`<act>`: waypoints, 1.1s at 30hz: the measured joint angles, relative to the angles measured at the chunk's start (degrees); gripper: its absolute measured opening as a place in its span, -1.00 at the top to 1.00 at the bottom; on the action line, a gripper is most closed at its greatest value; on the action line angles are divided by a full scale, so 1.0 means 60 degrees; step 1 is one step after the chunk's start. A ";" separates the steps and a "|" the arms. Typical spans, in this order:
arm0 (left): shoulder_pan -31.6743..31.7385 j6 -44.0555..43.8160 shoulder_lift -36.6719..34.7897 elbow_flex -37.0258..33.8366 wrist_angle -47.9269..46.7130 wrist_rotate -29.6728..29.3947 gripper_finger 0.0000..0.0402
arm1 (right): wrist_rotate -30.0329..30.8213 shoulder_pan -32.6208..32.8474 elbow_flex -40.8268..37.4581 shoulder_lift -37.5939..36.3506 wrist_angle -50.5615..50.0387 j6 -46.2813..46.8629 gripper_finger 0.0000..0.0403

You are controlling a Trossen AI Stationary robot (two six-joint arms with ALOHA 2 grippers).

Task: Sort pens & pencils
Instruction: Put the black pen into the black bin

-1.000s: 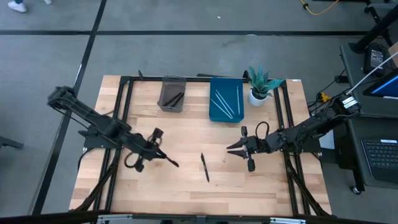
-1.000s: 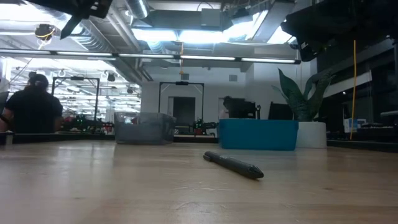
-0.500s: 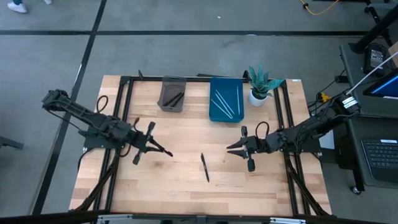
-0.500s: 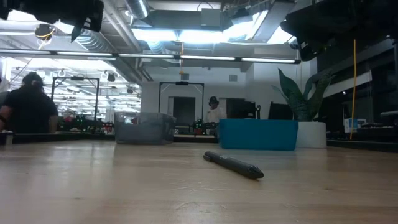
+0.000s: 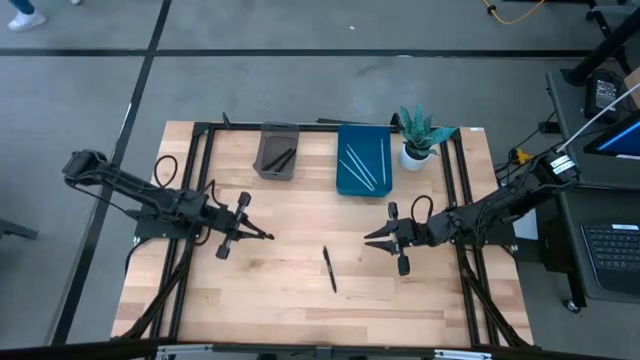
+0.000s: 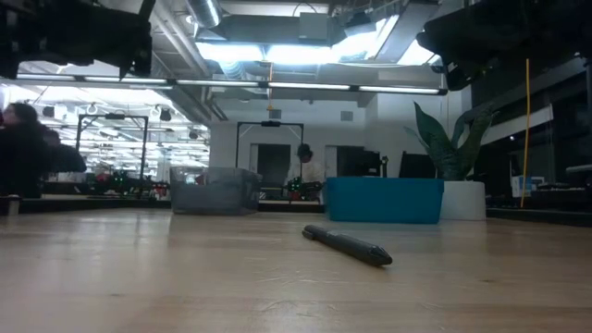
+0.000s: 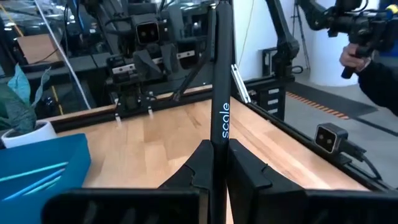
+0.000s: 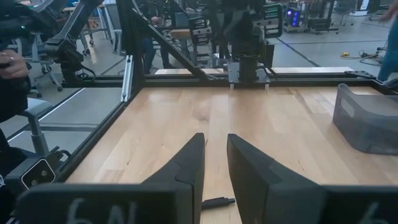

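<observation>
Left gripper [image 5: 262, 236] jaws are clamped on a black pen [image 7: 219, 93]; right gripper [image 5: 372, 240] jaws stand slightly apart, holding nothing.

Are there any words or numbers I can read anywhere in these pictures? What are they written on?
"scale": white letters running along the black pen that the left tool holds shut between its fingers.
"6N" or similar: pale marks on the dark body of the right tool, at the near edge of its wrist view; too blurred to be sure.
Nothing readable shows on the blue tray, the grey bin or the plant pot.
</observation>
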 joint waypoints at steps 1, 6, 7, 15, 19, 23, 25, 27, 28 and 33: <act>0.0066 -0.0003 0.0000 0.0000 0.0031 0.0085 0.92 | 0.0000 0.0000 0.0000 0.0000 0.0000 -0.0003 0.65; 0.0488 -0.0010 0.0004 0.0000 0.0021 0.0098 0.92 | 0.0295 -0.0004 0.0000 0.0000 0.0000 -0.0018 0.65; 0.0582 -0.0013 0.0004 0.0000 0.0019 0.0097 0.92 | 0.0371 -0.0007 0.0000 0.0000 -0.0007 -0.0022 0.65; 0.1620 -0.0014 0.0007 0.0000 0.0039 -0.0765 0.92 | 0.0487 -0.0008 0.0000 0.0000 -0.0007 -0.0263 0.65; 0.2149 -0.0017 0.0011 0.0000 0.0168 -0.1277 0.92 | 0.0504 -0.0059 0.0000 0.0000 -0.0011 -0.0277 0.65; 0.2661 -0.0032 0.0049 0.0000 0.0720 -0.1532 0.92 | 0.0511 -0.0182 0.0000 0.0000 -0.0011 -0.0310 0.65; 0.2897 -0.0036 0.0150 0.0000 0.1028 -0.1549 0.92 | 0.0508 -0.0259 0.0000 0.0000 -0.0011 -0.0338 0.65; 0.3118 -0.0042 0.0291 0.0000 0.1244 -0.1967 0.92 | 0.0510 -0.0324 0.0000 0.0000 -0.0012 -0.0427 0.65; 0.3224 -0.0050 0.0401 0.0000 0.1278 -0.2225 0.92 | 0.0508 -0.0356 0.0000 0.0000 -0.0011 -0.0483 0.65; 0.3846 -0.0167 0.1120 -0.0004 0.1566 -0.2929 0.92 | 0.0510 -0.0516 0.0000 0.0000 -0.0011 -0.0546 0.65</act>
